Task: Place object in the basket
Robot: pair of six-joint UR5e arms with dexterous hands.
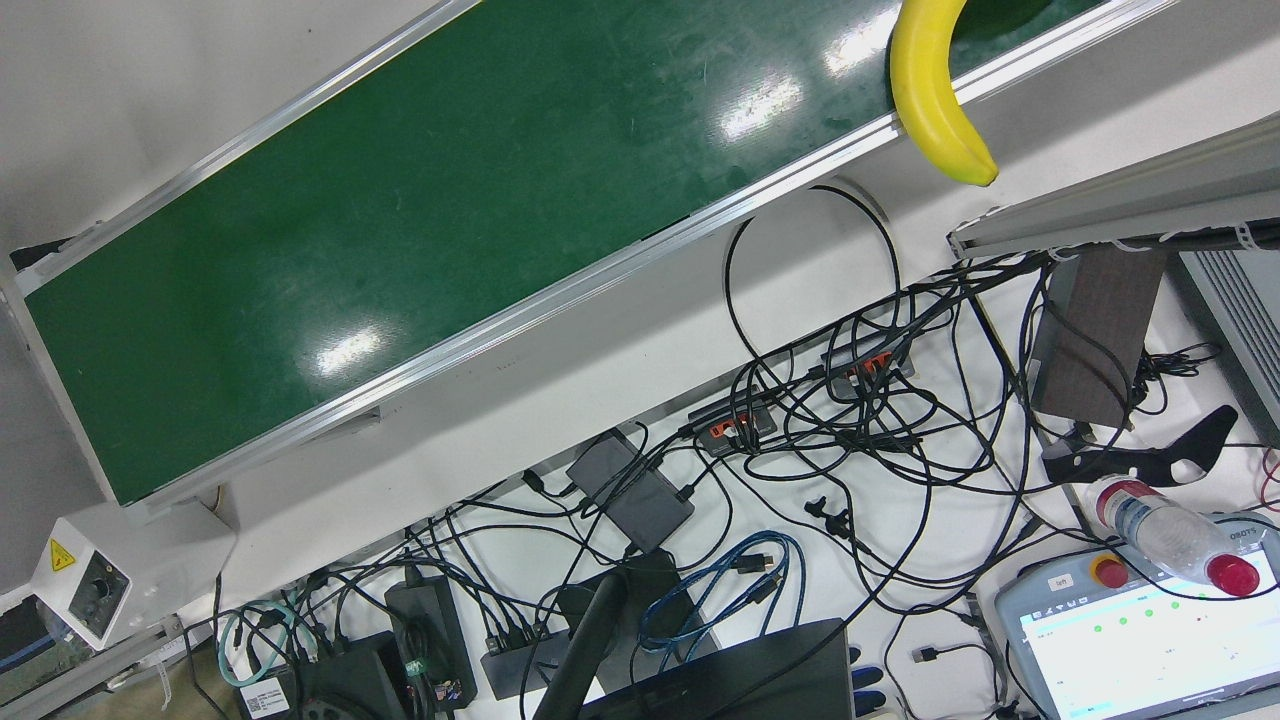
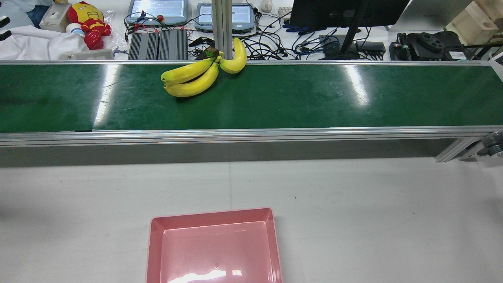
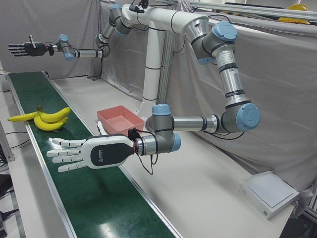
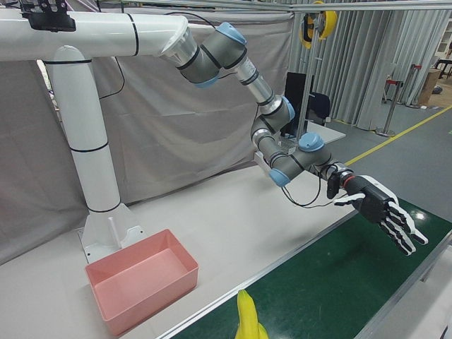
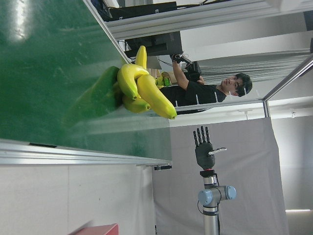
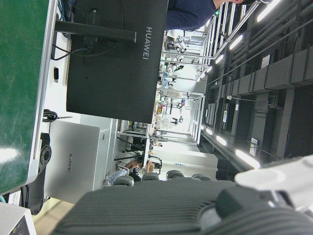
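Note:
A bunch of yellow bananas (image 2: 192,78) lies on the green conveyor belt (image 2: 314,98), near its far edge and left of centre. It also shows in the front view (image 1: 930,90), left-front view (image 3: 42,119), right-front view (image 4: 246,318) and left hand view (image 5: 142,88). The pink basket (image 2: 212,214) stands empty on the white table in front of the belt (image 3: 121,119) (image 4: 155,300). My left hand (image 3: 94,151) (image 4: 378,208) hovers open over the belt, to the left of the bananas and apart from them. My right hand (image 3: 25,48) (image 5: 204,152) is open, high above the belt's far right end.
Beyond the belt are a monitor (image 2: 346,11), teach pendants (image 2: 157,10), tangled cables (image 1: 850,420) and a water bottle (image 1: 1170,530). A white box (image 3: 267,193) lies on the table at the left end. The white pedestal (image 4: 99,176) stands behind the basket.

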